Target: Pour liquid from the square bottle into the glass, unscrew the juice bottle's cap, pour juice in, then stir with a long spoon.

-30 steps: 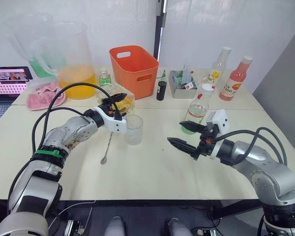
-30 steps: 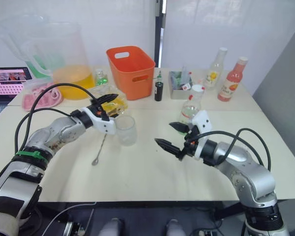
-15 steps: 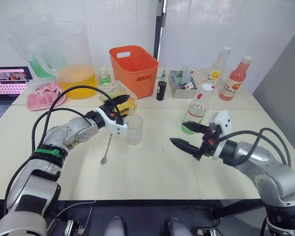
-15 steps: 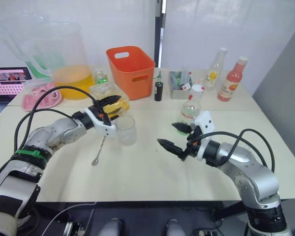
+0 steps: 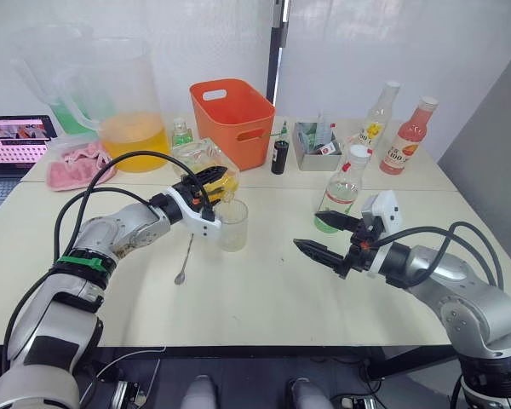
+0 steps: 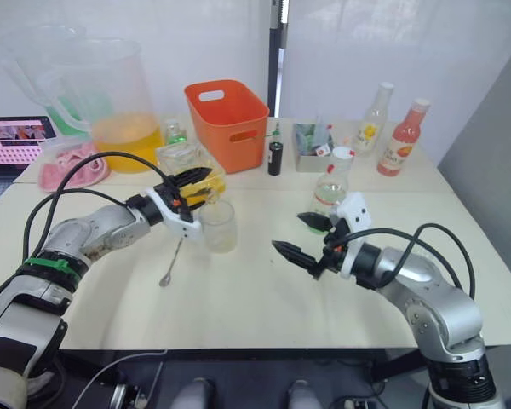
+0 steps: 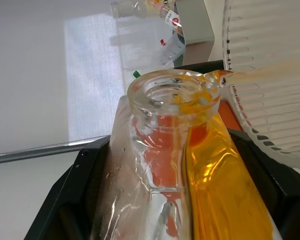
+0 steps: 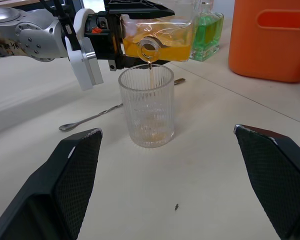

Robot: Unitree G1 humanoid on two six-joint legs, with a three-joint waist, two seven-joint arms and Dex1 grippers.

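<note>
Your left gripper [image 5: 206, 181] has the square bottle [image 5: 206, 167] tipped further than half a sec ago: the neck now sits right over the rim of the glass [image 5: 232, 224], and a thin thread of the liquid [image 8: 150, 70] runs from the mouth into it. A sec ago the bottle was at the same height but tipped less, nothing flowing. So step 1 is live, w/ just a shallow amber pool at the glass bottom (barely started, by my read). The juice bottle [image 5: 341, 188] is still capped, the cap [image 5: 358, 152] on top, and the long spoon [image 5: 186, 254] lies flat on the table [image 5: 255, 298], below and outboard of your left jaws, just beside the glass.

Left jaws are clenched on the bottle's flat sides; the neck sticks out past the fingertips. Right gripper [image 5: 324, 236] is spread wide, holding nothing, w/ the glass well ahead of it and the juice bottle just behind its upper finger.

Materials:
- Square bottle: thick clear glass, angular faces, short round neck w/ heavy lip; wet film of orange at the lip in the left wrist view.
- Glass: clear, cylindrical, finely ribbed walls; light, prob. easy to nudge.
- Juice bottle: slim clear plastic, red-and-white label.
- Spoon: thin silver metal stem, small bowl.
- Table: smooth, pale, matte.
</note>
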